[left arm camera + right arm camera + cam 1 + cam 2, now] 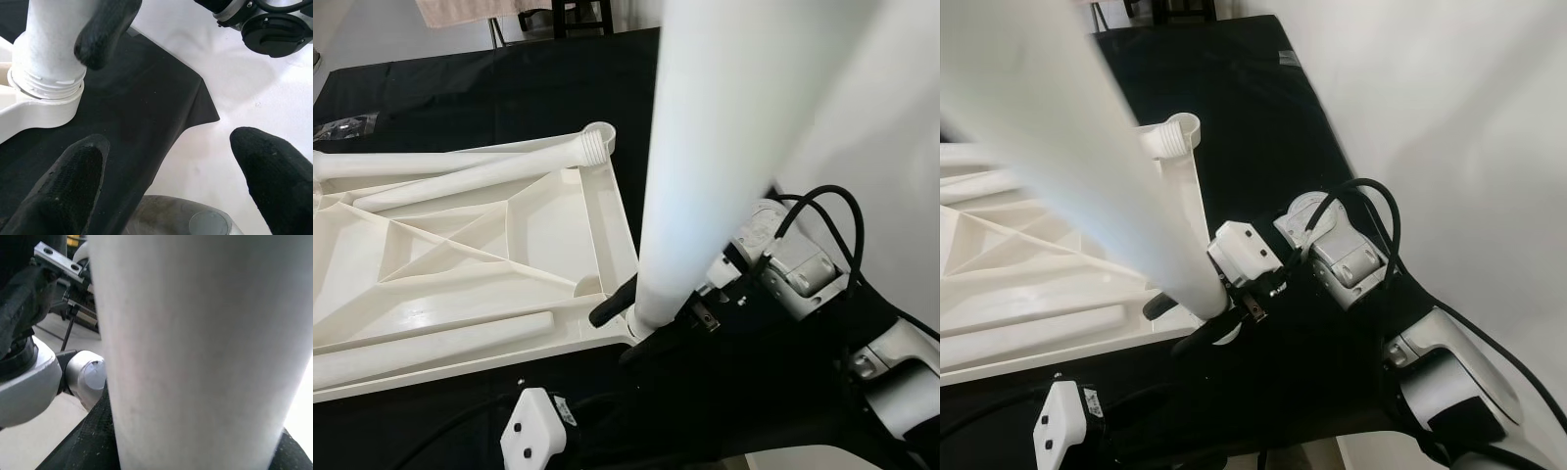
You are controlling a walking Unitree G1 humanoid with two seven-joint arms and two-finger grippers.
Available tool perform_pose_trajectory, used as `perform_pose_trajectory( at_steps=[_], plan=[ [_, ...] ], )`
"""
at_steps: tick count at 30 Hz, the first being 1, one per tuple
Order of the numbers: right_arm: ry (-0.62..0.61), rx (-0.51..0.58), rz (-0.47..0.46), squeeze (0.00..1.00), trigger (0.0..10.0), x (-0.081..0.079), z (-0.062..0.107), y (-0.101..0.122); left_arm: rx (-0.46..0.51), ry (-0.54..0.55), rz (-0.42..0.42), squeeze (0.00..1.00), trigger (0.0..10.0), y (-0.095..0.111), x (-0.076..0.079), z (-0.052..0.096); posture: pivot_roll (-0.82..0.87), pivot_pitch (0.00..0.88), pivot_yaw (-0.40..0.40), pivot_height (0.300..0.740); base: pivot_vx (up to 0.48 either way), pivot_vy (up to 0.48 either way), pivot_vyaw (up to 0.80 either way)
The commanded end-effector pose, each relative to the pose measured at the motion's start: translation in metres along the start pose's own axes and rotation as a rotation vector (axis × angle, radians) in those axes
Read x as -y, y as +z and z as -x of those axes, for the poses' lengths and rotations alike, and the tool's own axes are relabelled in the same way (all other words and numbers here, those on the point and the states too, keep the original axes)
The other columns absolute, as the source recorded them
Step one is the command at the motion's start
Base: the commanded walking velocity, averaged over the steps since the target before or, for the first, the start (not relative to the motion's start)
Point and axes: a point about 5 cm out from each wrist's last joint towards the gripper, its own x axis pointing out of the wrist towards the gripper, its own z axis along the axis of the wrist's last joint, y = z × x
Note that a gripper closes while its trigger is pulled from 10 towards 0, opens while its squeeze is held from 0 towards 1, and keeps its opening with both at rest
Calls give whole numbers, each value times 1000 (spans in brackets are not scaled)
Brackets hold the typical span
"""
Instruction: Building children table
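Note:
The white table top (460, 255) lies upside down on a black cloth (509, 88). One white leg (705, 147) stands upright in the near right corner socket (44, 105), its threaded end showing just above the socket. My right gripper (631, 328) is shut on the leg's base, one black finger (105, 29) on each side. The leg (195, 352) sits close before the right wrist camera. My left gripper (166, 186) is open low beside that socket, holding nothing. Three more legs (460, 166) lie on the table top.
A free threaded socket (599, 137) stands at the far right corner. A white wall runs along the cloth's right edge. Dark chair legs (578, 15) stand at the back, and a small plastic bag (342, 125) lies far left.

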Motion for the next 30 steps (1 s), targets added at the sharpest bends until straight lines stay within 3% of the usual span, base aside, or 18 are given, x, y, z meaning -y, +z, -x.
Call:
perform_pose_trajectory(
  at_steps=[1, 7, 8, 10, 14, 30],
  plan=[
    [23, -74, -122, 0, 10000, -12, -1, -26, -18, -8, 3, 0, 10000, -1, 3, 2, 57, 294, 2, 740, 0, 0, 0],
    [-27, 16, -146, 0, 10000, -4, 1, -21, -18, -8, 3, 0, 10000, -1, 2, 1, 56, 294, 0, 740, 0, 0, 0],
    [-66, 83, -165, 0, 10000, 2, 4, -19, -17, -7, 3, 0, 10000, -1, 2, 1, 56, 294, -1, 740, 0, 0, 0],
    [-66, 83, -165, 0, 10000, 2, 4, -19, -17, -7, 3, 0, 10000, -1, 2, 1, 56, 294, -1, 740, 0, 0, 0],
    [-170, 232, -202, 0, 10000, 12, 12, -17, -15, -4, 1, 0, 10000, -1, 1, 1, 55, 294, -1, 740, 0, 0, 0],
    [-337, 257, -240, 0, 10000, 12, 7, -31, -15, -3, 1, 0, 10000, -1, 1, 1, 51, 293, 4, 740, 0, 0, 0]
  ],
)
